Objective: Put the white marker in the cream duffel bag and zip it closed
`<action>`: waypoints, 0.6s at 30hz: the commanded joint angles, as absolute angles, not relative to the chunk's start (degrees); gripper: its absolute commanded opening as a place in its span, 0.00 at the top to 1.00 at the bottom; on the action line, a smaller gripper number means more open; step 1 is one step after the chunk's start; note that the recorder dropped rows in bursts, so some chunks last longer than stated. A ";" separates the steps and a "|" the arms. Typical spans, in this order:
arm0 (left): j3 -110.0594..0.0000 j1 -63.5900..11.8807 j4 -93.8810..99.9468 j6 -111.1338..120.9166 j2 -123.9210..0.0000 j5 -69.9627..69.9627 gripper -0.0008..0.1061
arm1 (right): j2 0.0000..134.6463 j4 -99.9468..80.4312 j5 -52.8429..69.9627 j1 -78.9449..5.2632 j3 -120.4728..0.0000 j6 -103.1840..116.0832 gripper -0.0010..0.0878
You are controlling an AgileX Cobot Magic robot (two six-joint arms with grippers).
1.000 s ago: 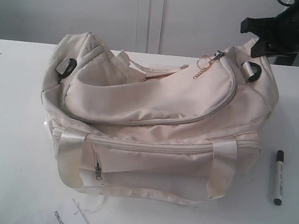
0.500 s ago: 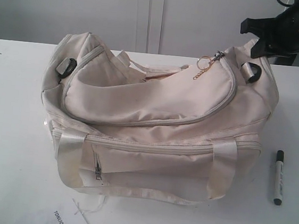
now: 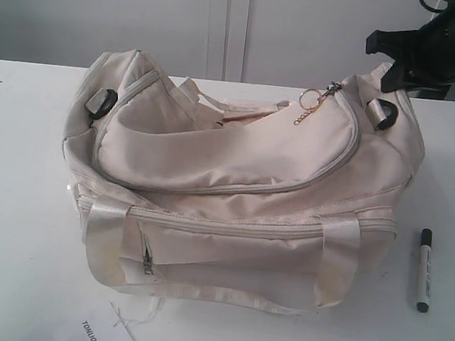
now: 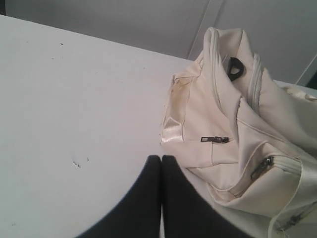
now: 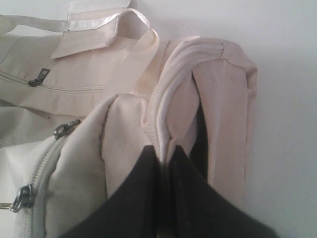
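The cream duffel bag (image 3: 228,162) lies in the middle of the white table (image 3: 13,197), front zip pocket toward the camera. Its gold chain pull (image 3: 309,102) hangs at the right end of the curved top zipper. The white marker (image 3: 424,270) lies on the table to the right of the bag, black cap pointing away. My right gripper (image 3: 397,70) is above the bag's right end. In the right wrist view that gripper (image 5: 163,153) is shut on a ridge of the bag's end fabric (image 5: 218,94). My left gripper (image 4: 161,158) is shut and empty over bare table beside the bag's left end (image 4: 208,114).
A paper tag (image 3: 104,337) on a string lies at the front edge of the table, below the bag. Shiny cream straps (image 3: 341,256) drape down the bag's front. A pale wall stands behind the table.
The right gripper has barely moved, and the bag's right end looks nearly the same. The marker has not moved.
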State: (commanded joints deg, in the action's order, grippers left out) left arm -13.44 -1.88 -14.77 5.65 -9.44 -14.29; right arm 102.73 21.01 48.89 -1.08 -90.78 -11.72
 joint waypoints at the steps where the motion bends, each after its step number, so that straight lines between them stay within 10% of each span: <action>1: -14.80 -1.88 -14.77 5.05 -11.04 -14.98 0.99 | 102.73 21.01 48.89 -1.08 -90.78 -11.72 0.99; 18: -37.07 -1.99 -17.41 -10.98 -40.41 -21.27 0.99 | 102.73 21.01 49.15 -1.08 -90.78 -11.72 0.99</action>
